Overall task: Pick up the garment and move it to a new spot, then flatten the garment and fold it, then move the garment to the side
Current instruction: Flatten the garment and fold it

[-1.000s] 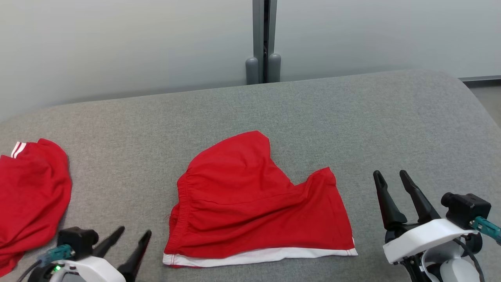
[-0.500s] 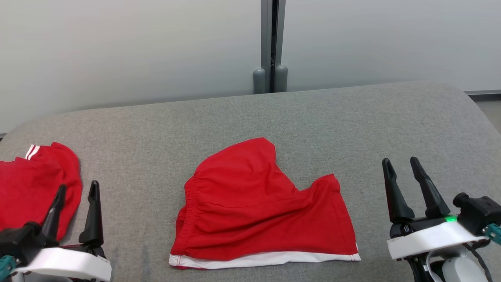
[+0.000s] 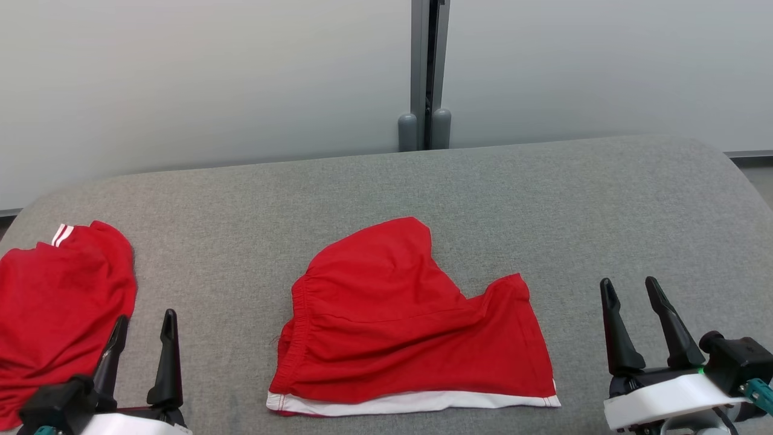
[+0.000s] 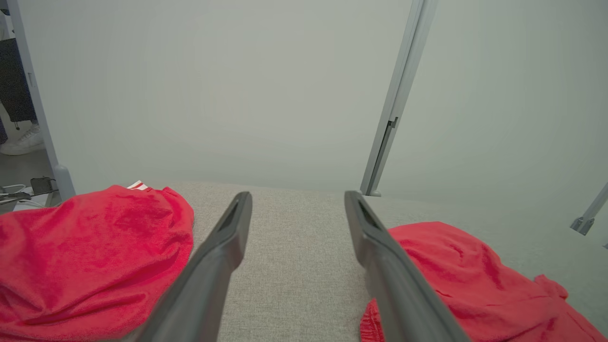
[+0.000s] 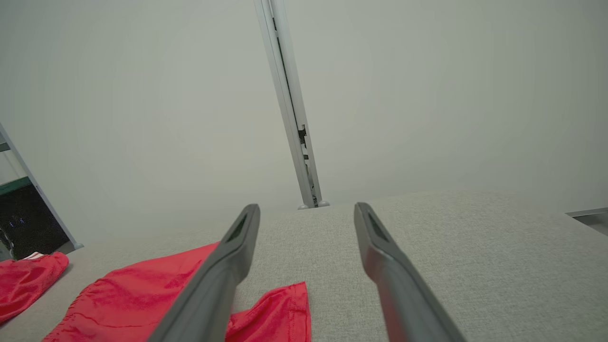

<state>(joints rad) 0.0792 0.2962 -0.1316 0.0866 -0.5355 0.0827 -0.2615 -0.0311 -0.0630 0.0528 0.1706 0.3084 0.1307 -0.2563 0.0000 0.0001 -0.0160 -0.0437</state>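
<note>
The garment is a pair of red shorts with a white hem, lying crumpled and partly doubled over in the middle of the grey padded table. My left gripper stands open at the lower left, to the left of the garment and apart from it. My right gripper is open to the right of the garment, with bare table between them. In the left wrist view the open left gripper holds nothing, and the garment lies to its right. In the right wrist view the garment lies left of the empty right gripper.
Another red garment with white stripes lies bunched at the table's left edge, just left of my left gripper, and it shows in the left wrist view. A pale wall with a grey post stands behind the table.
The camera has shifted, so the whole picture sits lower and further right. My left gripper swung from tilted right to pointing straight ahead, nearer the left red garment. The garment has not moved.
</note>
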